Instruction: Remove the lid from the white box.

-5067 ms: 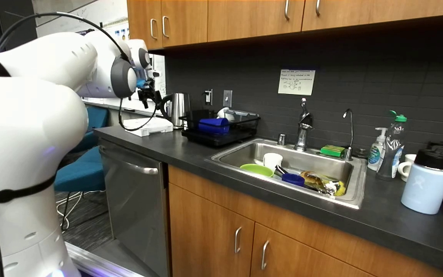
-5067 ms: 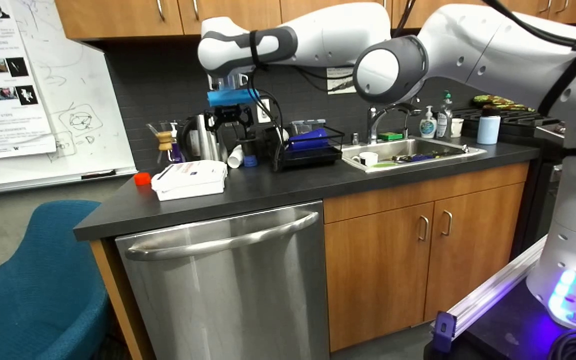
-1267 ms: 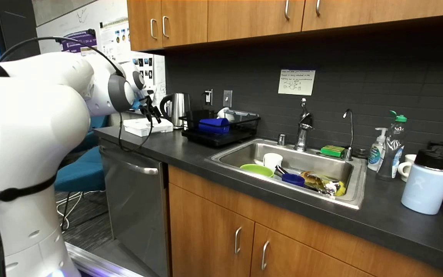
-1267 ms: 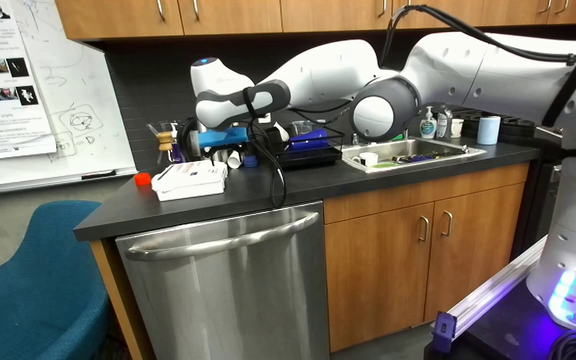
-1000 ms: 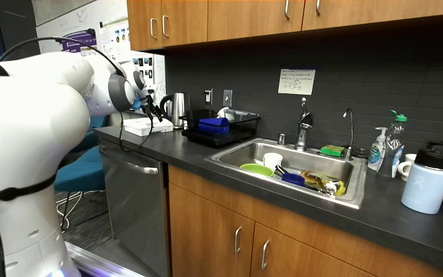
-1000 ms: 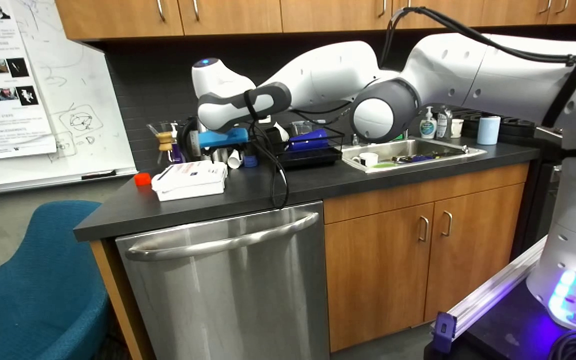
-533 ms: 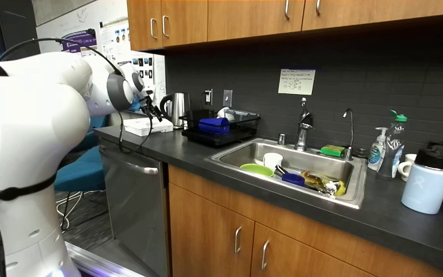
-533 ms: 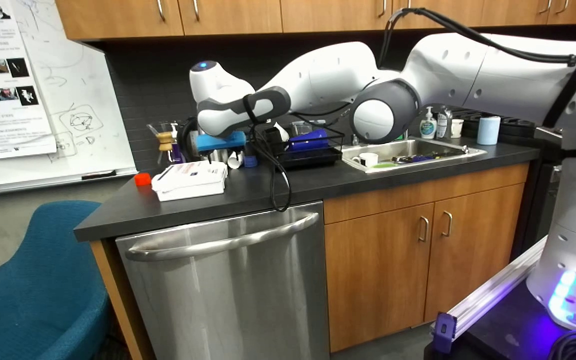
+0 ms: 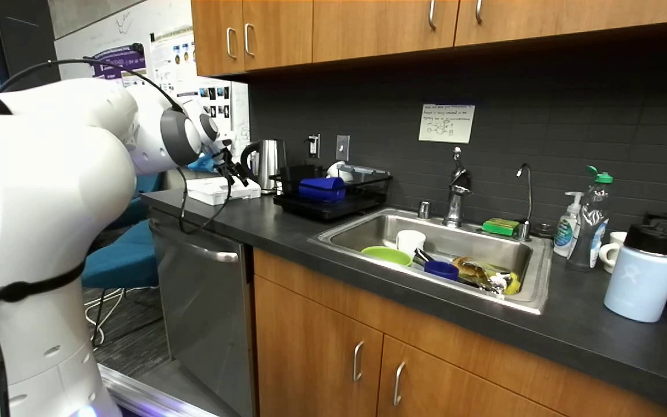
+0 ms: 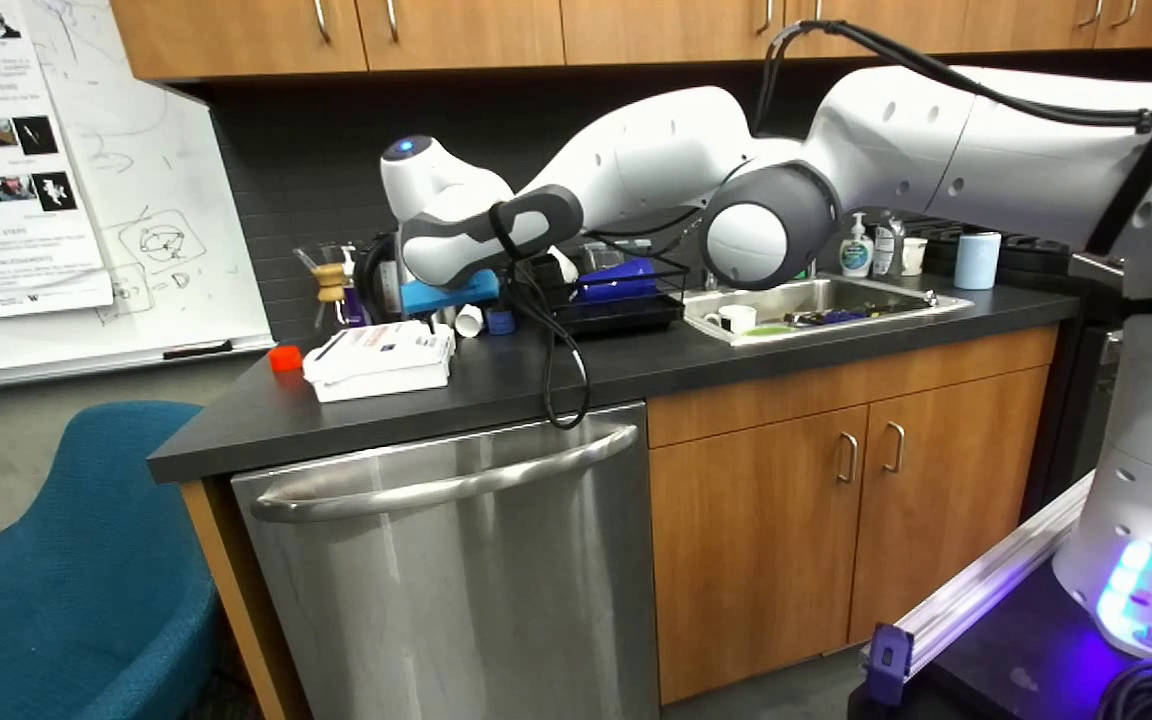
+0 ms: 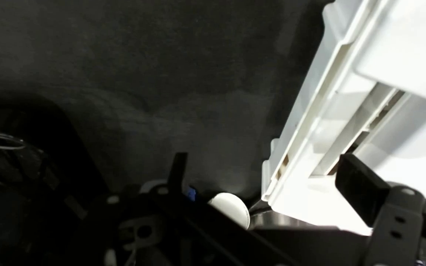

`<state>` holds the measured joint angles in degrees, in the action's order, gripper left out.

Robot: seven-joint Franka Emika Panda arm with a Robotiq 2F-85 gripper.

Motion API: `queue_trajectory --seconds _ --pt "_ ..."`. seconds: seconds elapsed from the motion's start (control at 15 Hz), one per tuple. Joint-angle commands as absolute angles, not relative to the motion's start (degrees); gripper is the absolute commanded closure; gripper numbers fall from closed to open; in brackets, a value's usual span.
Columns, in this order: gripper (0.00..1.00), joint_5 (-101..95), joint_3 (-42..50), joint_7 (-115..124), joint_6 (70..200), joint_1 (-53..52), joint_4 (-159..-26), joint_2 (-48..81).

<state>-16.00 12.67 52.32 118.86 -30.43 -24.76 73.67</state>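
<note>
The low white box [image 9: 209, 196] stands on the dark counter at its far left end; it also shows in the other exterior view [image 10: 386, 382]. The flat lid [image 10: 386, 345], with print and a dark mark on top, lies on it. In the wrist view the box's ribbed side wall [image 11: 305, 107] runs up the right half. My gripper [image 9: 238, 174] is tilted, just above the box's end near the kettle. In the wrist view the gripper [image 11: 268, 175] is open: one finger is over the counter, one over the white box. Nothing is between the fingers. Contact with the box cannot be told.
A steel kettle [image 9: 275, 163] stands behind the box. A black dish rack [image 9: 310, 208] with a blue cup is beside it. A white paper roll [image 10: 469, 321] lies between them. A red cap [image 10: 285, 358] lies near the counter's end. A cable loop [image 10: 566, 400] hangs over the counter front.
Since five seconds ago my arm has come down towards the box, and the gripper has tilted from pointing down. In the last second it shifts only slightly. The box and lid have not moved.
</note>
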Motion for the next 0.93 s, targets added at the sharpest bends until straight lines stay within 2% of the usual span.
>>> queue_trajectory --seconds 0.0,0.33,0.4,0.47,0.73,0.8,0.87 --pt "0.00 -16.69 13.82 53.10 119.06 -31.08 -25.89 72.93" --pt "0.00 -15.17 12.63 52.60 119.15 -30.89 -26.20 72.84" --pt "0.00 -15.21 11.64 51.49 115.31 -29.63 -17.41 77.59" --pt "0.00 -15.15 12.46 52.56 118.69 -30.71 -26.11 72.98" --pt "0.00 -14.23 11.55 52.33 118.73 -29.94 -26.31 73.26" --pt "0.00 -13.99 10.39 51.27 115.05 -28.59 -17.52 78.06" --pt "0.00 -13.57 10.83 52.26 118.65 -29.53 -26.23 73.32"
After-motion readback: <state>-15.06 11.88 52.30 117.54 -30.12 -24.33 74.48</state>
